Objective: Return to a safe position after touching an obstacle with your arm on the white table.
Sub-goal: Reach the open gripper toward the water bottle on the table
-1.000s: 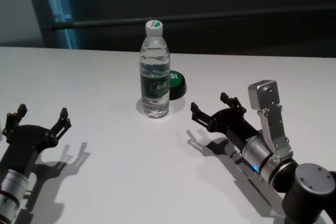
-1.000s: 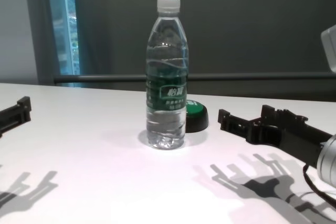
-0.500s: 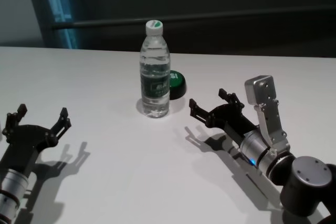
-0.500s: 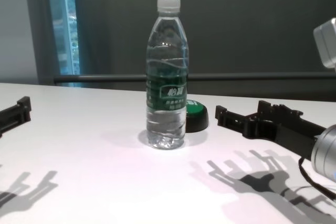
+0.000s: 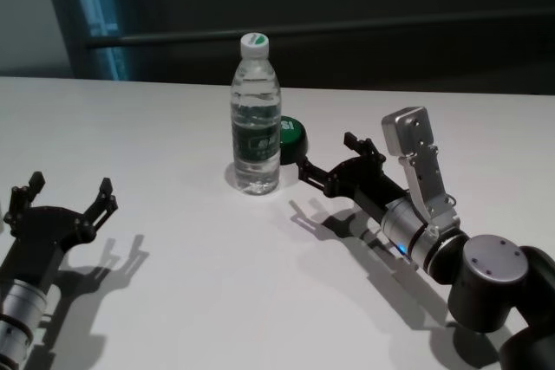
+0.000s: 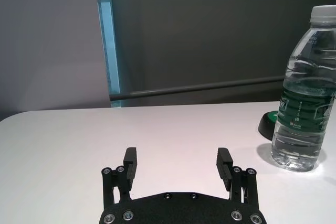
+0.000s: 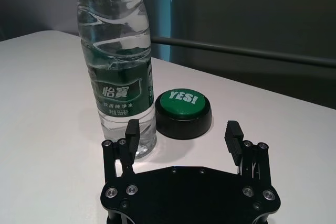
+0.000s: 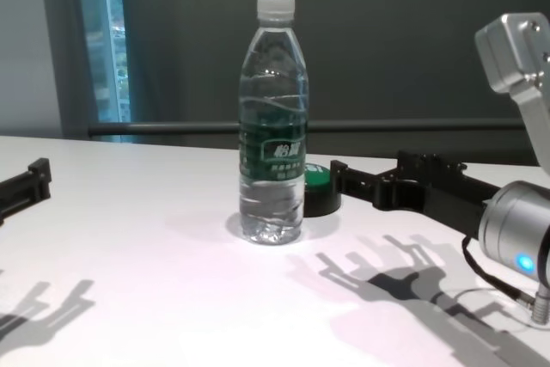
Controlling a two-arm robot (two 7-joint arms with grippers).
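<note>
Standing upright on the white table (image 5: 173,301), well in from every edge and somewhat nearer the far edge than the near one, the obstacle (image 5: 256,119) is a tall clear water bottle with a white cap and a dark green label bearing white characters. Just behind it on the robot's right sits a round green button (image 5: 290,138) in a black base, marked "YES!" in the right wrist view; the head view shows the bottle partly covering it, and whether the two touch cannot be told.

The right gripper (image 5: 328,159) reaches low over the table from the near right corner toward the bottle and the button. Its two black fingers are spread wide with nothing between them. In the right wrist view one fingertip (image 7: 133,128) lies in front of the bottle's base and the other is just to the right of the button. In the chest view the nearer fingertip overlaps the button, and a small gap remains between it and the bottle's side. The arm's shadow falls on the table below it.

The left gripper (image 5: 68,190) hangs low over the table near the near left corner, well apart from the bottle, its fingers also spread wide and empty.
</note>
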